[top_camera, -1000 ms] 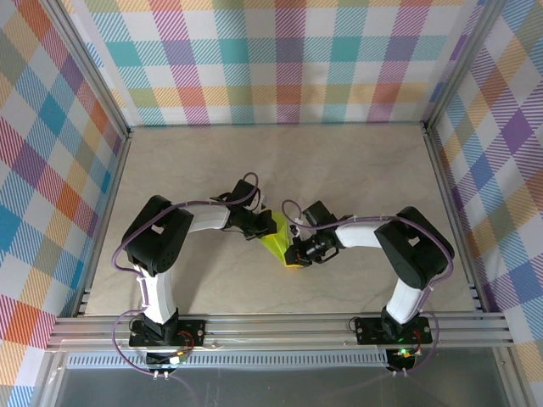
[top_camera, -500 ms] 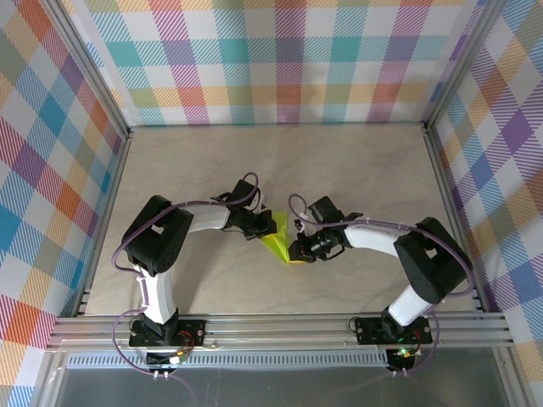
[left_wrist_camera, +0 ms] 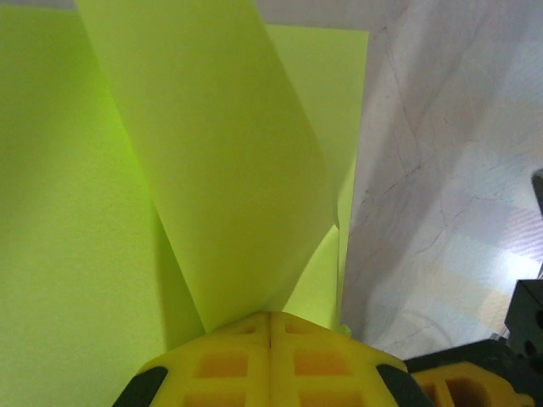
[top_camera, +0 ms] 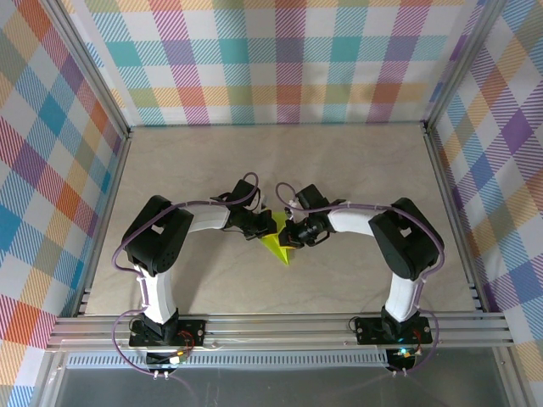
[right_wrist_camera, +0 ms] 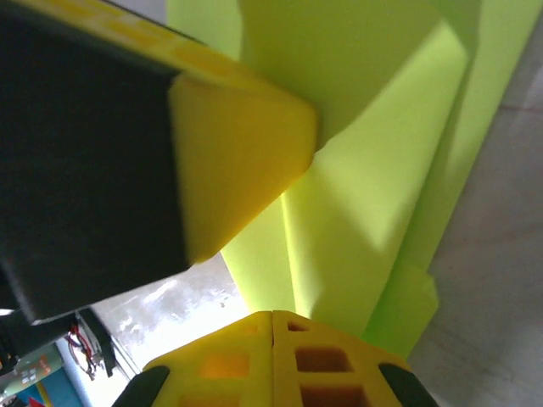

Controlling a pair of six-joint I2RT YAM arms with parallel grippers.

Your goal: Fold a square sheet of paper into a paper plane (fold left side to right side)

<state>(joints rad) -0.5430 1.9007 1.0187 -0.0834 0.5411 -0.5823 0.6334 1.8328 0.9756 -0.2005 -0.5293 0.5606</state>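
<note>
The square sheet of paper point(top_camera: 279, 247), lime green, lies at the table's middle, folded into a narrow shape that points toward the near edge. My left gripper point(top_camera: 265, 225) is shut, its tips at the sheet's upper left. In the left wrist view a raised flap point(left_wrist_camera: 212, 170) narrows down to the shut tips point(left_wrist_camera: 270, 315). My right gripper point(top_camera: 291, 235) is shut and sits at the sheet's upper right, close to the left one. In the right wrist view a crease in the paper point(right_wrist_camera: 382, 170) runs to its shut tips point(right_wrist_camera: 271, 314), and the left gripper's finger point(right_wrist_camera: 237, 153) touches the paper just beyond.
The pale marbled table point(top_camera: 356, 170) is walled by plaid panels on three sides. Aluminium rails point(top_camera: 280, 326) run along the near edge over the arm bases. Both forearms reach inward and nearly meet over the paper.
My right gripper has slid from the sheet's lower right up to its upper right, toward the left gripper. The paper's lower end now shows as a narrower point. The left arm has stayed put.
</note>
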